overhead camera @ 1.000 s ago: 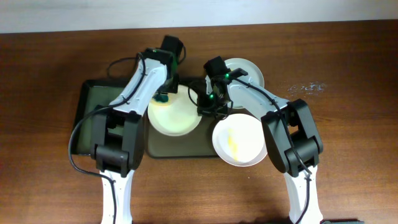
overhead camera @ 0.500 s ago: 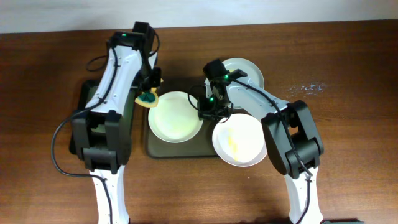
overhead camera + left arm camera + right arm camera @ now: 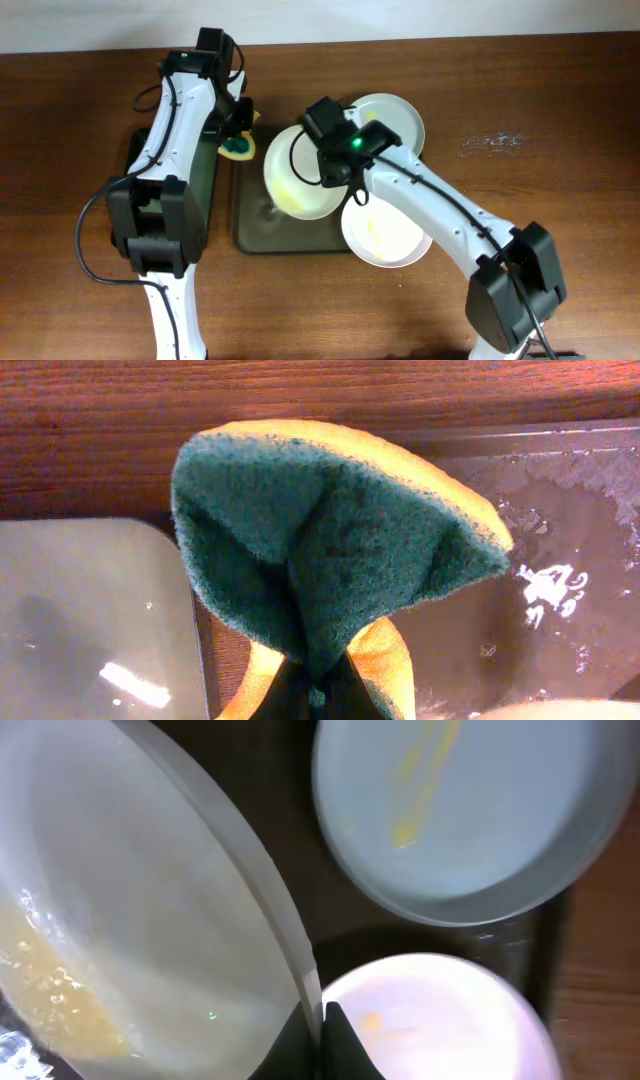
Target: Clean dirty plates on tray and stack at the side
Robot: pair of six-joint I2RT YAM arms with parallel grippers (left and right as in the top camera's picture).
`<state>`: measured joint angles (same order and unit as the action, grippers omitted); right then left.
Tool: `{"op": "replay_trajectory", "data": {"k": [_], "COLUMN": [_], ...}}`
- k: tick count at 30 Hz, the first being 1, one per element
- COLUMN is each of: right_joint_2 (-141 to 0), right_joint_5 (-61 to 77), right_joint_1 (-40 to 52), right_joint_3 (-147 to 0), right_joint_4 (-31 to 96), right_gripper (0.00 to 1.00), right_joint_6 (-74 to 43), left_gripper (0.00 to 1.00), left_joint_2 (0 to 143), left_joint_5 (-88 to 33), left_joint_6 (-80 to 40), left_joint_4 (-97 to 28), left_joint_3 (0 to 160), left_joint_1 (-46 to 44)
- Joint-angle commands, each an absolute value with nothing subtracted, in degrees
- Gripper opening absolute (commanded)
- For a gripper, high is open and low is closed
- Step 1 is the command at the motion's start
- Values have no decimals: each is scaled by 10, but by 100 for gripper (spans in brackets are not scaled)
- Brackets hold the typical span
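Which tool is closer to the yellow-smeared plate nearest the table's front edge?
Right. The right tool grips the tilted plate just beside the smeared plate; the left tool holds the sponge at the tray's far left corner.

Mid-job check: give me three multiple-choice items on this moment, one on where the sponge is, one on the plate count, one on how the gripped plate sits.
1. Where is the sponge?
A. In the left gripper, near the left edge of the tray.
B. Lying on a plate.
C. On the table by the right arm's base.

2. How many plates show?
A. Two.
B. Three.
C. Four.

3. How does the held plate sit in the right gripper?
A. Flat on the tray.
B. Tilted, gripped at its rim.
C. Stacked on another plate.

Key:
1 A, the left wrist view shows the folded sponge pinched from below.
2 B, the held plate, the far plate and the smeared plate.
3 B, the right wrist view shows its rim slanting between the fingers.
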<state>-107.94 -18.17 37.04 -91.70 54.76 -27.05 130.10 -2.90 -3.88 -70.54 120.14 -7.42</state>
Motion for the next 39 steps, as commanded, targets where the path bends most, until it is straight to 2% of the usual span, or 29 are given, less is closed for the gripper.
{"op": "replay_trajectory", "data": {"k": [1, 7, 10, 18, 21, 22, 24, 25, 29, 30, 33, 37, 39], "right_joint_2": [-1060, -1059, -1059, -1059, -1060, -1061, -1061, -1061, -1047, -1035, -1017, -1020, -1020], "right_joint_5": [-362, -687, -764, -765, -614, -498, -363, -246, 55, 127, 206, 163, 156], "right_joint_1": [414, 526, 554, 554, 532, 503, 459, 413, 269, 201, 44, -151, -214], "right_joint_3": [-949, -958, -958, -958, -958, -958, -958, -958, -958, -958, -958, -942, -912], "right_joint_4": [558, 575, 575, 572, 573, 578, 586, 587, 587, 592, 627, 687, 680], "right_gripper": [4, 4, 4, 4, 4, 4, 4, 4, 4, 4, 4, 4, 4], "right_joint_6": [-279, -279, -279, -280, -280, -280, -279, -259, -188, -186, -175, -163, -149], "left_gripper": [0, 0, 0, 0, 0, 0, 0, 0, 0, 0, 0, 0, 0], "left_joint_2": [1302, 1302, 1302, 1302, 1302, 1302, 1302, 1302, 1302, 1302, 1302, 1302, 1302], "left_joint_5": [-43, -43, -43, -43, -43, -43, -43, -43, -43, -44, -48, -50, -50], "left_joint_6": [-39, -39, -39, -39, -39, -39, -39, -39, -38, -38, -38, -38, -38], "left_joint_4": [-703, -700, -699, -699, -699, -699, -699, -699, -699, -699, -699, -698, -698], "left_joint_3": [1218, 1218, 1218, 1218, 1218, 1218, 1218, 1218, 1218, 1218, 1218, 1218, 1218], "left_joint_1": [-74, -74, -74, -74, -74, -74, -74, -74, -74, -74, -78, -84, -85]}}
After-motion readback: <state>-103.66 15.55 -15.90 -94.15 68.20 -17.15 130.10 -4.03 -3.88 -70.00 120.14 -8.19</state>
